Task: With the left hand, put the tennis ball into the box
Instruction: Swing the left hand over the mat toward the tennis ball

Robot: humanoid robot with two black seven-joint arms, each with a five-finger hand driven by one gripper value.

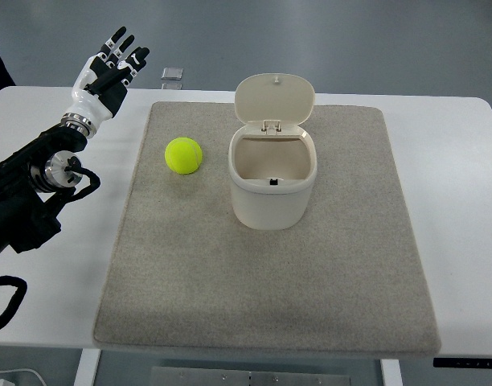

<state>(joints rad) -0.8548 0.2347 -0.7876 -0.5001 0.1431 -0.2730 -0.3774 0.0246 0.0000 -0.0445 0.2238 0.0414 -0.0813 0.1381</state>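
A yellow-green tennis ball (184,155) lies on the grey mat (270,281), left of a cream box (272,178) whose hinged lid (274,98) stands open at the back. The box looks empty inside. My left hand (113,68) is raised at the far left, over the white table beyond the mat's corner. Its fingers are spread and hold nothing. It is well to the upper left of the ball, with a clear gap between them. My right arm does not show.
The white table (463,177) carries the mat, with bare strips on both sides. A small clear object (172,75) lies at the table's far edge. Black cables (9,301) hang by my left arm at the lower left.
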